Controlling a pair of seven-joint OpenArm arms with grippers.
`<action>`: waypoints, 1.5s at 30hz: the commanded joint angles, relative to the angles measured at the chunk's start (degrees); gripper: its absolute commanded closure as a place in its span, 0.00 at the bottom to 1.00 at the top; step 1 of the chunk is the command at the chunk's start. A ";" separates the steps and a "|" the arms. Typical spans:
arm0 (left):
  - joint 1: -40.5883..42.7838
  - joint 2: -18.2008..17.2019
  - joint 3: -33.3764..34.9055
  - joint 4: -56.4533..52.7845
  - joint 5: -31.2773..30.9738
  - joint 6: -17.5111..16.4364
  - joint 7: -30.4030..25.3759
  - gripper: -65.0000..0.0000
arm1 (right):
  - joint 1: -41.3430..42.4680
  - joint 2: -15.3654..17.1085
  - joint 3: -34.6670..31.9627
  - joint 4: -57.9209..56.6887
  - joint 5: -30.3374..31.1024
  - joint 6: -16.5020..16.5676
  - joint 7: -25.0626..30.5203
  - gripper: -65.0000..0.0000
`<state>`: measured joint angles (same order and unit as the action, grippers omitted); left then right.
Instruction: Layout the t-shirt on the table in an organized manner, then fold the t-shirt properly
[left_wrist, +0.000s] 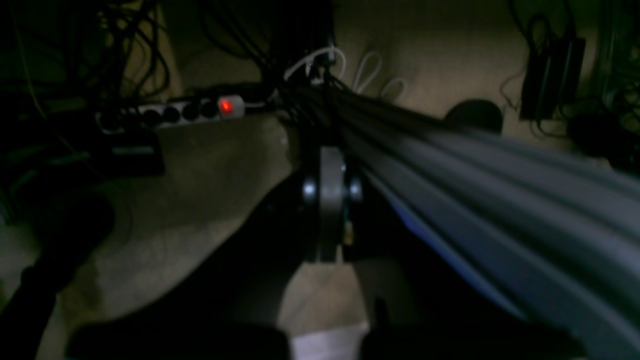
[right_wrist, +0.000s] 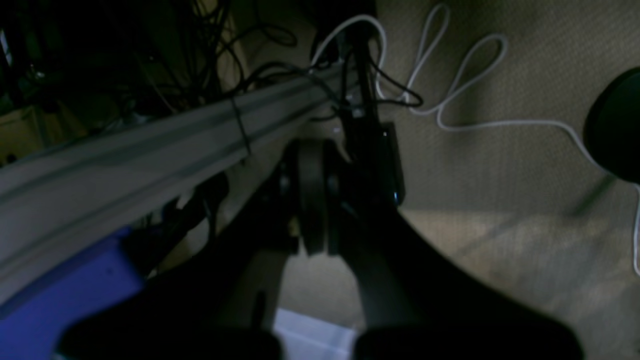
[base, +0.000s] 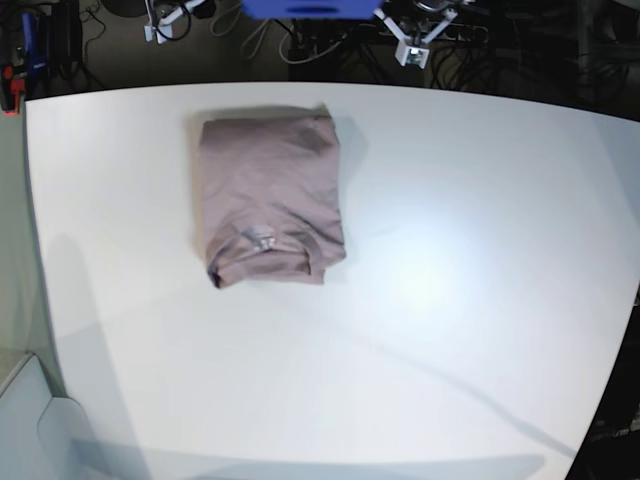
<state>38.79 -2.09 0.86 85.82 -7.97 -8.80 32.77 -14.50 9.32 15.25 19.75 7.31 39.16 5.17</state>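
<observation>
The t-shirt (base: 270, 195) lies folded into a compact mauve rectangle on the left rear part of the white table (base: 450, 260), collar and pale label toward the near side. Neither gripper is over the table in the base view. In the left wrist view my left gripper (left_wrist: 330, 165) hangs over a dim carpeted floor, its fingers pressed together with nothing between them. In the right wrist view my right gripper (right_wrist: 313, 150) is likewise shut and empty above the floor. The t-shirt does not show in either wrist view.
A grey metal rail (left_wrist: 475, 175) runs beside the left gripper and another rail (right_wrist: 125, 150) beside the right. A power strip with a red light (left_wrist: 225, 106), dark cables and a white cable (right_wrist: 450, 75) lie on the floor. A blue block (base: 300, 8) sits behind the table.
</observation>
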 joint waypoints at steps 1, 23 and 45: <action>1.00 -0.07 0.06 0.64 -0.17 -0.30 -0.64 1.00 | -0.49 0.48 0.10 0.16 0.12 0.84 0.59 1.00; -24.32 -2.35 -4.69 -59.67 -0.17 -0.21 -25.70 1.00 | 3.12 0.83 -0.17 -0.01 0.03 0.84 0.59 1.00; -35.58 -2.35 -4.86 -78.66 -0.25 9.54 -33.96 1.00 | 7.69 -4.18 -8.96 -11.18 -13.07 -38.32 10.52 1.00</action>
<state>3.03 -3.97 -3.97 7.07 -8.19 0.03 -0.93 -6.81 5.13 6.24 8.36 -5.80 0.99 15.07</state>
